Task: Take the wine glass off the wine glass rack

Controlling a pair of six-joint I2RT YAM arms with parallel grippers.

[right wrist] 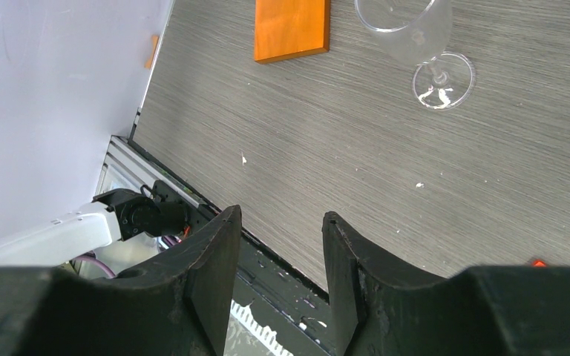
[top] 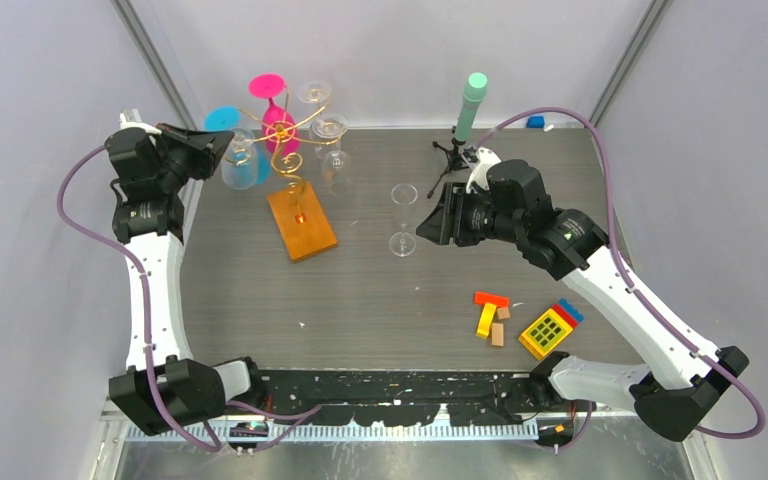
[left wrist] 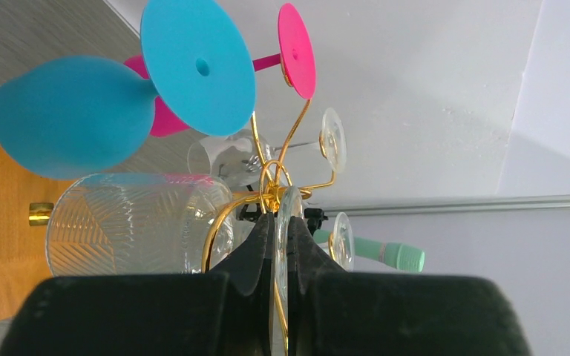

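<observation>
The wine glass rack (top: 285, 150) is gold wire on an orange wooden base (top: 302, 222) at the table's far left. Blue (top: 222, 120), pink (top: 278, 125) and clear glasses hang on it. My left gripper (top: 222, 148) is at the rack's left side. In the left wrist view the gripper (left wrist: 282, 222) is shut on the foot disc of a clear ribbed wine glass (left wrist: 133, 222), which still sits in a gold wire arm (left wrist: 219, 222). My right gripper (top: 430, 222) is open and empty beside a clear wine glass (top: 403, 218) standing on the table.
A black tripod with a mint-green cylinder (top: 470, 105) stands at the back, behind the right arm. Toy blocks (top: 490, 315) and a yellow and blue block piece (top: 550, 325) lie at the front right. The standing glass also shows in the right wrist view (right wrist: 415, 30).
</observation>
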